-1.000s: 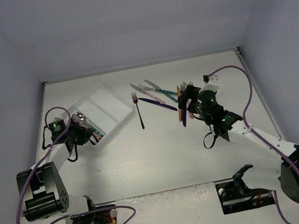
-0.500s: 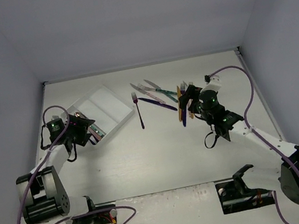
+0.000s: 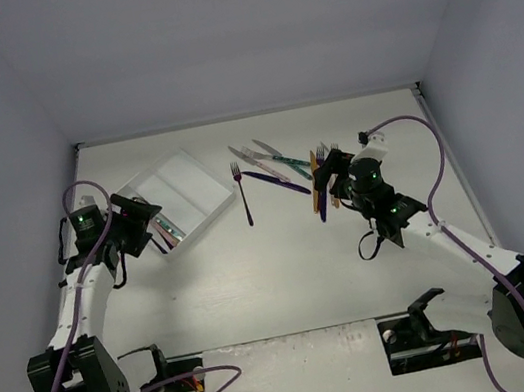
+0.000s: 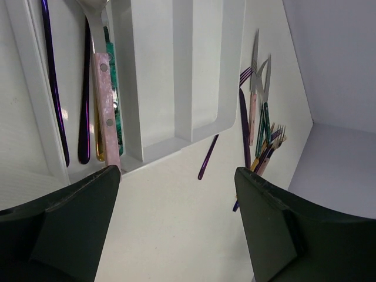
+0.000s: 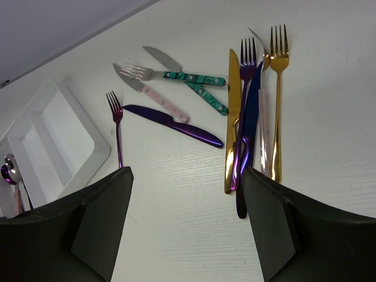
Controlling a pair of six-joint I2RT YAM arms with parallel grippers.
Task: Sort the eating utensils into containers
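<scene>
The white tray (image 3: 188, 181) lies at the back left. Its left compartment holds purple handles (image 4: 50, 76), a pink-handled utensil (image 4: 104, 106) and a teal one (image 4: 113, 94). My left gripper (image 3: 149, 226) is open and empty just off the tray's near end (image 4: 176, 171). A lone purple fork (image 3: 243, 196) lies on the table right of the tray. My right gripper (image 3: 332, 179) is open and empty (image 5: 187, 173) above a bundle: gold knife (image 5: 232, 117), purple fork (image 5: 247, 88), dark blue knife (image 5: 249, 132), gold fork (image 5: 277, 100). A purple knife (image 5: 173, 124) lies left of them.
Teal-handled utensils (image 5: 197, 82) and a pink-handled knife (image 5: 160, 101) are crossed behind the purple knife. The tray's two other compartments (image 4: 205, 59) hold nothing that I can see. The enclosure's walls close in the table at the back and at both sides.
My left gripper has opened at the tray's near end and risen. The right gripper has hardly moved.
</scene>
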